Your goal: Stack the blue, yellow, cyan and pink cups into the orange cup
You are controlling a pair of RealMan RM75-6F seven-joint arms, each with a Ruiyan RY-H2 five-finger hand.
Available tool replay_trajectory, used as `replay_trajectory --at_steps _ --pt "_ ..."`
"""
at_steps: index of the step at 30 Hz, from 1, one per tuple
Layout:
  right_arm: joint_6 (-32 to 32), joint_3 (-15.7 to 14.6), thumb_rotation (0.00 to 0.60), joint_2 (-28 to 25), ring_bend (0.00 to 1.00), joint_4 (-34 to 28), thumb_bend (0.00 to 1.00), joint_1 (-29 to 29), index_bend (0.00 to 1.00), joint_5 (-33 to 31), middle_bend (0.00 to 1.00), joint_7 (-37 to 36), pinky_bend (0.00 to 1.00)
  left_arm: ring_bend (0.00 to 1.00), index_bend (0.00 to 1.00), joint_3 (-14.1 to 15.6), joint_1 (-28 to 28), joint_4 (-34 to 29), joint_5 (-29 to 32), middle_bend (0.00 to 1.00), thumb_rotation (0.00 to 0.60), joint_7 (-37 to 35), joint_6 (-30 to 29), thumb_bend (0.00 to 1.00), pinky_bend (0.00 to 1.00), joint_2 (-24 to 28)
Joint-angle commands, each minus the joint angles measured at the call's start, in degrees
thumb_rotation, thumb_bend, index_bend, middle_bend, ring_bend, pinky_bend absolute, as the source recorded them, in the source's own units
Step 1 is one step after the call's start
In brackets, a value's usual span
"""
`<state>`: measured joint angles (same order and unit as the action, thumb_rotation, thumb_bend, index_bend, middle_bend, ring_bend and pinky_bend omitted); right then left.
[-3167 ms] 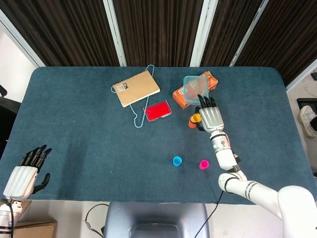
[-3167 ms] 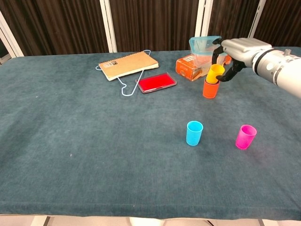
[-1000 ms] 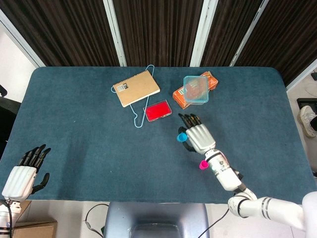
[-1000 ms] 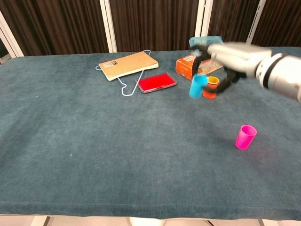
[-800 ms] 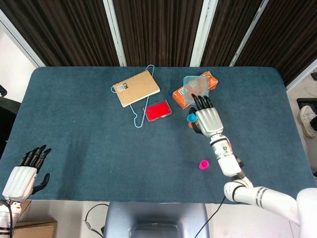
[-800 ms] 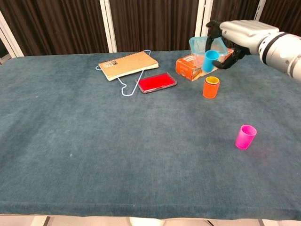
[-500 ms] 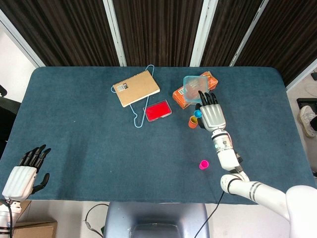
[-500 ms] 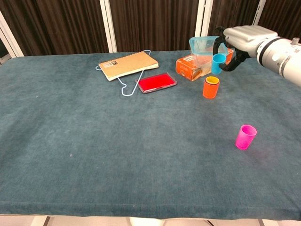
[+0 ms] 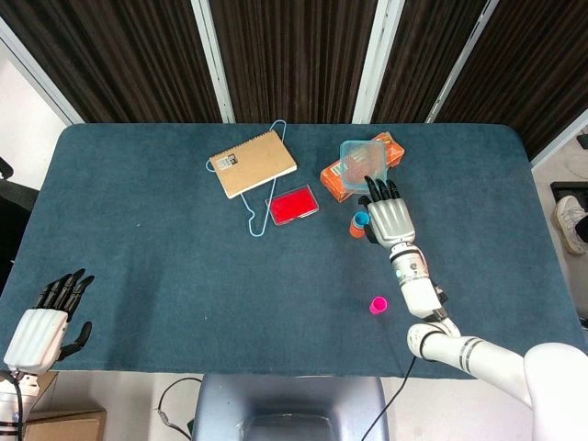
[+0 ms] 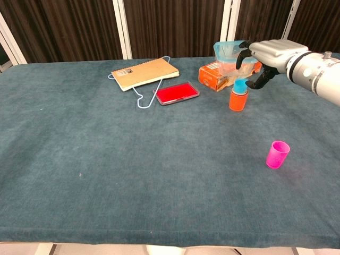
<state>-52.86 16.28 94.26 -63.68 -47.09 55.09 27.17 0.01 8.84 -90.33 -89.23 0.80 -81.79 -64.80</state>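
The orange cup [image 10: 237, 102] stands upright on the table in front of the orange box. My right hand [image 10: 265, 58] holds the cyan cup [image 10: 240, 84] right over it, the cup's bottom sunk into the orange cup's mouth. From above, the cyan cup [image 9: 361, 220] and orange cup [image 9: 356, 231] peek out at the left edge of that hand [image 9: 390, 218]. The pink cup [image 10: 278, 154] stands alone nearer the front right, also the pink cup [image 9: 378, 304] in the head view. My left hand [image 9: 44, 323] hangs open off the table's front left corner. No blue or yellow cup shows apart from the stack.
Behind the stack lie an orange box [image 10: 216, 75] with a clear lidded container [image 10: 228, 52] on it. A red case [image 10: 177, 92], a tan notebook [image 10: 144, 72] and a light blue wire hanger [image 10: 141, 101] lie to the left at the back.
My right hand lifted the cyan cup from the front of the table, carried it back over the orange cup, and has now lowered it into that cup's mouth.
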Motion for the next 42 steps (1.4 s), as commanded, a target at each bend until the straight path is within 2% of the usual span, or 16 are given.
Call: replay_trajectory --at_steps 1,4,8,9,10,11,13,16,20,25,35,42 --pt "0.1 -0.1 0.600 -0.6 0.00 -1.2 0.51 0.2 0.27 -0.1 0.00 -0.4 0.00 0.00 0.00 -0.2 0.2 0.0 0.1 0.00 0.600 -0.1 0.2 0.46 0.11 0.1" --pt "-0.8 -0.4 0.600 -2.0 0.00 -4.0 0.51 1.1 0.23 1.3 0.00 -2.1 0.00 0.00 0.00 -0.2 0.2 0.0 0.2 0.00 0.600 -0.2 0.2 0.46 0.11 0.1" --pt "-2.1 -1.2 0.600 -3.6 0.00 -7.5 0.51 2.4 0.24 3.5 0.00 -4.1 0.00 0.00 0.00 -0.3 0.2 0.0 0.2 0.00 0.600 -0.3 0.1 0.46 0.11 0.2" --pt "-3.5 -2.3 0.600 -5.5 0.00 -11.4 0.51 3.9 0.25 6.2 0.00 -6.3 0.00 0.00 0.00 -0.4 0.2 0.0 0.2 0.00 0.600 -0.4 -0.1 0.46 0.11 0.2" --pt "-4.3 -5.8 0.600 -9.7 0.00 -20.9 0.51 6.8 0.26 11.4 0.00 -10.1 0.00 0.00 0.00 -0.4 0.3 0.0 0.2 0.00 0.600 -0.3 0.1 0.46 0.11 0.2" --pt "-4.9 -7.8 0.600 -12.6 0.00 -25.1 0.51 8.2 0.27 14.5 0.00 -11.5 0.00 0.00 0.00 -0.4 0.3 0.0 0.3 0.00 0.600 -0.2 0.2 0.46 0.11 0.2" --pt "-4.9 -11.4 0.600 -16.7 0.00 -30.5 0.51 9.9 0.28 19.6 0.00 -13.8 0.00 0.00 0.00 -0.4 0.4 -0.1 0.3 0.00 0.600 0.1 0.3 0.46 0.11 0.1" --pt "-4.4 -15.4 0.600 -20.0 0.00 -34.3 0.51 11.4 0.30 24.5 0.00 -16.2 0.00 0.00 0.00 -0.3 0.3 -0.2 0.1 0.00 0.600 0.6 0.2 0.46 0.11 0.0" --pt "-4.9 -18.9 0.600 -21.4 0.00 -34.7 0.51 13.0 0.31 28.9 0.00 -17.6 0.00 0.00 0.00 -0.3 0.4 -0.3 0.0 0.00 0.600 1.0 0.2 0.46 0.11 -0.2" --pt "-5.6 -20.9 0.600 -21.7 0.00 -32.4 0.51 14.9 0.34 30.1 0.00 -16.3 0.00 0.00 0.00 -0.1 0.4 -0.3 -0.1 0.00 0.600 1.2 0.5 0.46 0.11 -0.4" --pt "-4.0 -18.8 0.600 -19.6 0.00 -27.2 0.51 15.6 0.39 25.5 0.00 -14.9 0.00 0.00 0.00 0.2 0.3 -0.2 -0.4 0.00 0.600 1.2 0.4 0.46 0.11 -0.5" --pt "-2.9 -17.8 0.600 -18.4 0.00 -25.5 0.51 15.3 0.47 24.2 0.00 -13.4 0.00 0.00 0.00 0.2 0.3 -0.2 -0.3 0.00 0.600 1.0 0.4 0.46 0.11 -0.4"
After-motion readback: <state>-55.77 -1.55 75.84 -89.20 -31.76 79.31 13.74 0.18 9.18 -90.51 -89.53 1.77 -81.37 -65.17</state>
